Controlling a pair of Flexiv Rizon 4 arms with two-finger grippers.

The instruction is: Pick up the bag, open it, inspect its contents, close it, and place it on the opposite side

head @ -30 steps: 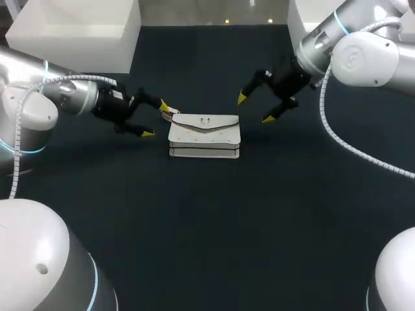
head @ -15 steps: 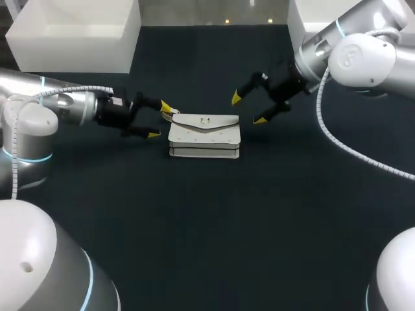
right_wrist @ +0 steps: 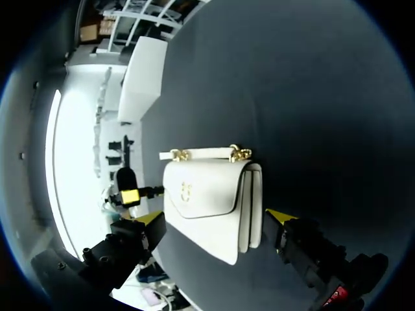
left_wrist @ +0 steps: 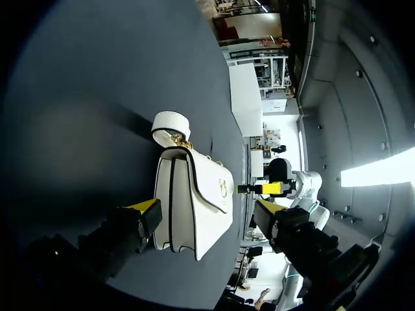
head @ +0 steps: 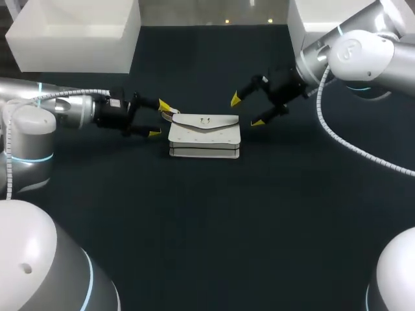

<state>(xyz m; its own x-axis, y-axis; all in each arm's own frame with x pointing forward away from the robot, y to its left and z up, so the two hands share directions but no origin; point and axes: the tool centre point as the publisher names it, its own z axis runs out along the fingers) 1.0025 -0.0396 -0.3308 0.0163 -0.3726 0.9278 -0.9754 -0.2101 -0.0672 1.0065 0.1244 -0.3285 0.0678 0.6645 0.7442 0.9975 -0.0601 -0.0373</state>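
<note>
While the white bag lies just above the frame's centre, flap shut and its inside hidden, the coiled strap sits at its upper-left corner, maybe touching a yellow tip; it's hard to tell. The left gripper, fingers spread wide, is just left of the bag. The right gripper, also wide, hangs at its upper right, apart from it.

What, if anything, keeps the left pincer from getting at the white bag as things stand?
Probably nothing, so likely yes: the left pincer is open close beside one end of the bag, with nothing else between them. The right pincer hangs open off the other end, apart from it.
</note>
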